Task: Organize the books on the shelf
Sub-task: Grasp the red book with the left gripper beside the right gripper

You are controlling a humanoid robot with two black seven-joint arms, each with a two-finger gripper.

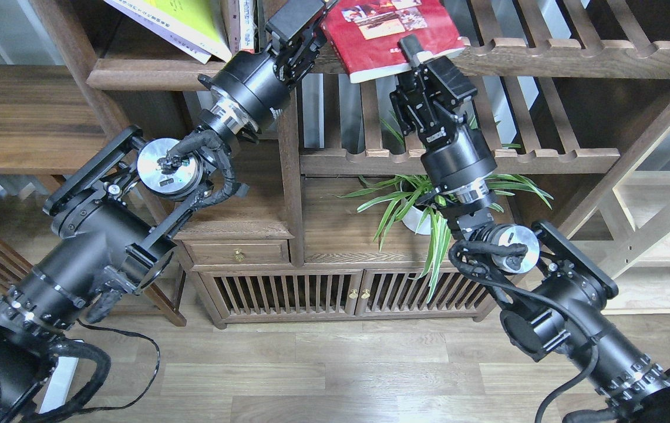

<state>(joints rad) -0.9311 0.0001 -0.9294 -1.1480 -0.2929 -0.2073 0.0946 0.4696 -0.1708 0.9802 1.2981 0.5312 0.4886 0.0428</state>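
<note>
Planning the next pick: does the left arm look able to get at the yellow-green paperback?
Probably yes. The left gripper is up at the solid dark plank shelf, with the central post and narrow upright books between it and the leaning yellow-green paperback.

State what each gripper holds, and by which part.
The right gripper pinches the dark red paperback book at its lower edge, a little right of the middle. The left gripper's hold cannot be told.

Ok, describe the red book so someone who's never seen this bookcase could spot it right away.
Start at the big dark wooden bookcase and find the top slatted shelf right of its central upright. The red book lies tilted over that shelf's front rail, its lower edge pinched by the right tool. It is the only red cover; the books to its left are yellow-green and pale.
</note>
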